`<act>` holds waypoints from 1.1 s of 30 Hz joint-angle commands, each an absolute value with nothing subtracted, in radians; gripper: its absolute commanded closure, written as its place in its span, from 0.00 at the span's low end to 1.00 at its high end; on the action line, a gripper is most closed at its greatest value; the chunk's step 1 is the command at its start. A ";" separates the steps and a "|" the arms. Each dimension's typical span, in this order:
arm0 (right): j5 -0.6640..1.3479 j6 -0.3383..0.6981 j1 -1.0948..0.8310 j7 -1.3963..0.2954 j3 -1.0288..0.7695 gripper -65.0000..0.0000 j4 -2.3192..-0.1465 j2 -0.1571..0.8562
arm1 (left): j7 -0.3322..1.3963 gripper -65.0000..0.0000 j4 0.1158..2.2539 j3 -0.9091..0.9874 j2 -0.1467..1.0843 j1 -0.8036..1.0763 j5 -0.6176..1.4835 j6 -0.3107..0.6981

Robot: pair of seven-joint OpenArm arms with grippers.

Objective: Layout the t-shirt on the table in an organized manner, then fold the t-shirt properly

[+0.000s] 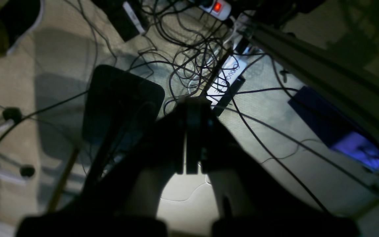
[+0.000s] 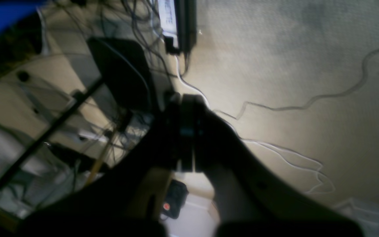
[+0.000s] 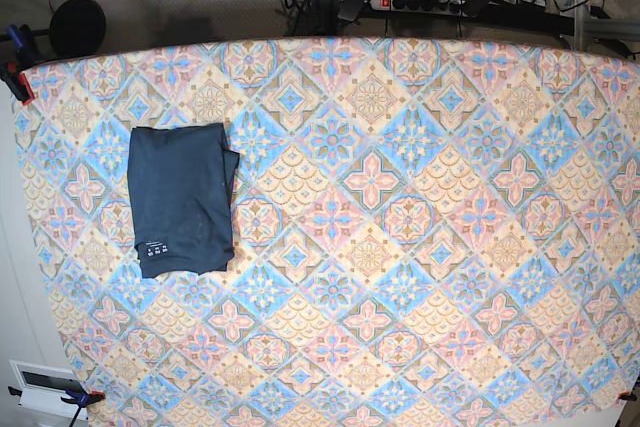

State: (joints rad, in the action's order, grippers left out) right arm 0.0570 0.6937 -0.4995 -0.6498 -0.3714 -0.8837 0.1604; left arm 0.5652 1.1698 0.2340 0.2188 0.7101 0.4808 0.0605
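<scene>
Shirt folded into one neat dark blue rectangle lies on the left part of the table, near its far-left corner, with a small white printed label showing at the near edge; we cannot read the print. We count one garment and one patterned tablecloth of blue, pink and cream diamond tiles, with the rest of the cloth bare.

Both arms hang off the table, their wrist cameras looking down at a carpeted floor. In the left wrist view the left gripper shows its two dark fingers pressed together with nothing between them, above a tangle of black cables. A white power strip with one lit red switch lies at the far edge, and a white box under the cables bears lettering too blurred for us to make out.

In the right wrist view the right gripper is likewise closed on nothing, over carpet crossed by a thin white cable. A dark unit with a red button sits on the floor below it.
</scene>
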 commanded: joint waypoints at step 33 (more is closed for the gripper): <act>-0.054 0.458 -0.222 -0.162 -0.254 1.00 -0.286 0.107 | -0.110 1.00 0.360 -0.410 0.168 0.294 0.394 0.047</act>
State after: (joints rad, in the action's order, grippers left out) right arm -0.0494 0.4652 -0.2001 -0.1547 -0.2504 -0.2878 0.0704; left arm -0.1051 0.3576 -0.4103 0.1600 0.2893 0.3927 0.0490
